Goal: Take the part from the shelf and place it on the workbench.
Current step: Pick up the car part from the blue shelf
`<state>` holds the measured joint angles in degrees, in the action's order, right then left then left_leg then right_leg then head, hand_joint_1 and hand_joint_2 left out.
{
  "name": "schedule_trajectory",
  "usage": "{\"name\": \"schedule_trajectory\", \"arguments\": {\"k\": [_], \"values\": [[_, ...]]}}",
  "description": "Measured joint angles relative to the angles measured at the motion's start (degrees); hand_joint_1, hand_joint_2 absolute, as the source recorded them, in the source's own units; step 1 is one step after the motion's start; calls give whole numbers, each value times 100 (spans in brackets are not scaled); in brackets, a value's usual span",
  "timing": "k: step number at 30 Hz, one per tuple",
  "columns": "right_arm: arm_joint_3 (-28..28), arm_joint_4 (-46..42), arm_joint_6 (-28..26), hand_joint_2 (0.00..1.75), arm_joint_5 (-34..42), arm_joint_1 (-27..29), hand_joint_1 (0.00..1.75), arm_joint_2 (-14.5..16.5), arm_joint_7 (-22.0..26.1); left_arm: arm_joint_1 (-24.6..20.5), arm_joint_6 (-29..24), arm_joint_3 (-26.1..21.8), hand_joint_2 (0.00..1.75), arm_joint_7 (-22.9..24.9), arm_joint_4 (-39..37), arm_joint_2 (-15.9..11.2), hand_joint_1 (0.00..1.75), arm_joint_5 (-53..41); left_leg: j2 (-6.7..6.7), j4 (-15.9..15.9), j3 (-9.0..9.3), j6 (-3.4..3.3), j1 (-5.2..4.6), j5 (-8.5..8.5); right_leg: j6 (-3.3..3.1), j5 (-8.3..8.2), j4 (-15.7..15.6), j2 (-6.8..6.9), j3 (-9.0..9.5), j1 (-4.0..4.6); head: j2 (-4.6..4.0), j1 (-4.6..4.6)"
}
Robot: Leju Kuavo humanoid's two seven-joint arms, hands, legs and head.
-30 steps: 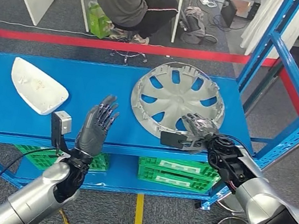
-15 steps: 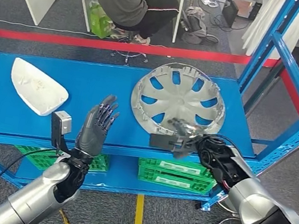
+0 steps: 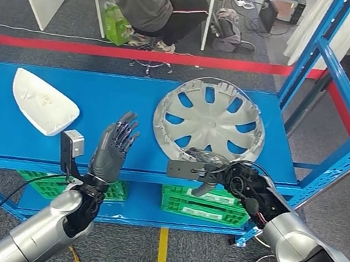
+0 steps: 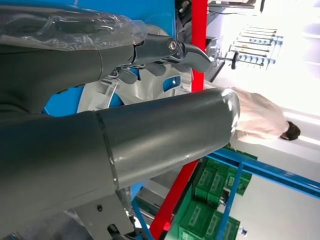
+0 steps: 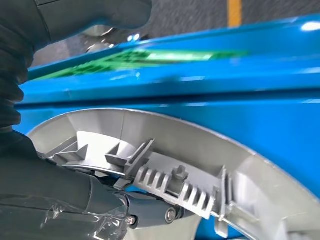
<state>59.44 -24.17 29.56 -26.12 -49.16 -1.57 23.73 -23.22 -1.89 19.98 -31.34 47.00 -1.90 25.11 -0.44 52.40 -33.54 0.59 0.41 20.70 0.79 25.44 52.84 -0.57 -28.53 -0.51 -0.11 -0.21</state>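
On the far left of the blue shelf (image 3: 116, 104) lies a white shell-shaped cover (image 3: 43, 102), untouched and well apart from both hands. The left hand (image 3: 114, 146) is raised over the shelf's front edge, fingers pointing up, and spread, holding nothing. To its right lies the part, a silver-grey wheel cover (image 3: 211, 120), face down on the right half of the shelf, its near rim just reaching the front edge. The right hand (image 3: 206, 170) is at that near rim; the right wrist view shows its fingers (image 5: 151, 210) under the ribbed clips on the rim's inner side. Whether a firm pinch is made cannot be told. Risks, as judged: a one-sided hold on a wide, light disc may let it tilt, slide off the edge or slip free; the thin plastic clips could snap under load; the blue upright (image 3: 315, 54) stands near the far side and may catch the rim on lifting.
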Motion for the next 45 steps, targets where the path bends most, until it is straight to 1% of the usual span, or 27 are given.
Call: {"name": "schedule_trajectory", "arguments": {"k": [3,10,21,29,38,45], "values": [[-58,-62,111,175,64,12,0,42,59,1,-13,0,0,0,2,0,0,8,5,0,11,5,0,4,-1,0,0,-6,8,1,0,1],[-119,-188,185,175,191,71,0,138,-4,16,-45,0,0,0,32,0,0,18,10,-1,18,12,10,9,-6,3,1,-13,11,1,0,-5],[-192,-554,357,175,555,196,0,271,-226,32,-56,0,0,0,91,2,0,20,14,-3,21,22,16,15,-17,8,2,-20,11,9,0,-7],[-186,-813,547,175,804,269,0,291,-317,30,-56,0,0,0,91,3,0,20,14,-3,19,24,14,17,-19,10,2,-20,10,10,0,-5],[-164,-1018,569,175,861,342,0,302,-410,28,-56,0,0,0,91,4,0,20,14,-3,17,25,14,17,-19,10,2,-20,6,9,0,-7],[-87,-1235,681,175,1141,367,0,299,-706,6,-56,0,0,0,91,7,0,1,14,-3,16,25,15,18,-19,10,2,-21,3,9,0,-8]]}}
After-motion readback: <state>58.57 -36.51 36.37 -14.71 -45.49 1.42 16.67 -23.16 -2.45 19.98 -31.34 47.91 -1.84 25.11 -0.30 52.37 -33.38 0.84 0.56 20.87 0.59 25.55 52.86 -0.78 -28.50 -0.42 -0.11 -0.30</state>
